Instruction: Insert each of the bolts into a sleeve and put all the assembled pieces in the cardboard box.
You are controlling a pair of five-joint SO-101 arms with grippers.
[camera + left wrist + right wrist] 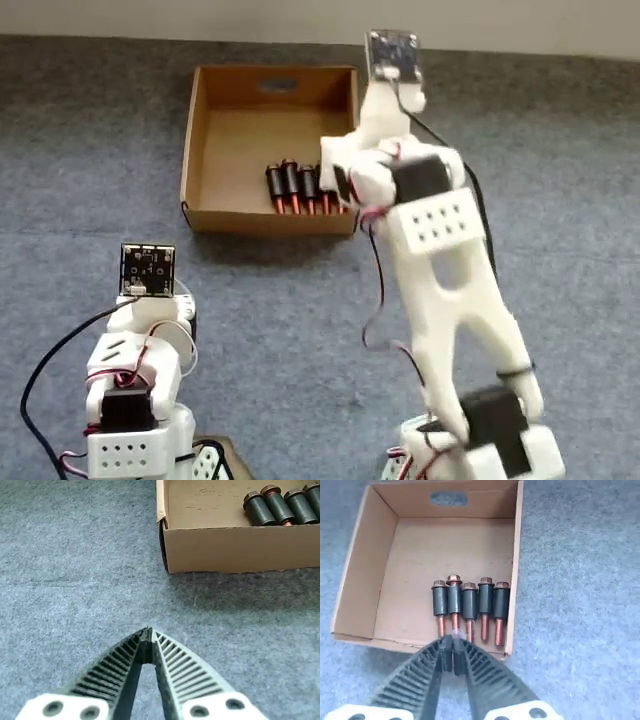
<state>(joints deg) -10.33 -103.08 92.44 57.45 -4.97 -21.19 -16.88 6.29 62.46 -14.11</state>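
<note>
The cardboard box (215, 135) (365, 580) (235, 550) lies open at the far middle of the grey carpet. Several copper bolts in dark sleeves (300, 187) (470, 602) (282, 504) lie side by side in its near right corner. My right gripper (452, 642) hangs above the box's near wall, shut with nothing in it; its arm (440, 260) stretches over the box's right near corner. My left gripper (149, 632) is shut and empty over bare carpet, short of the box's near left corner; its arm (135, 390) is folded at the near left.
Grey carpet (280, 320) covers the table around the box. A small brown piece (225, 452) pokes out beside the left arm's base. Black cables (378, 290) trail from both arms.
</note>
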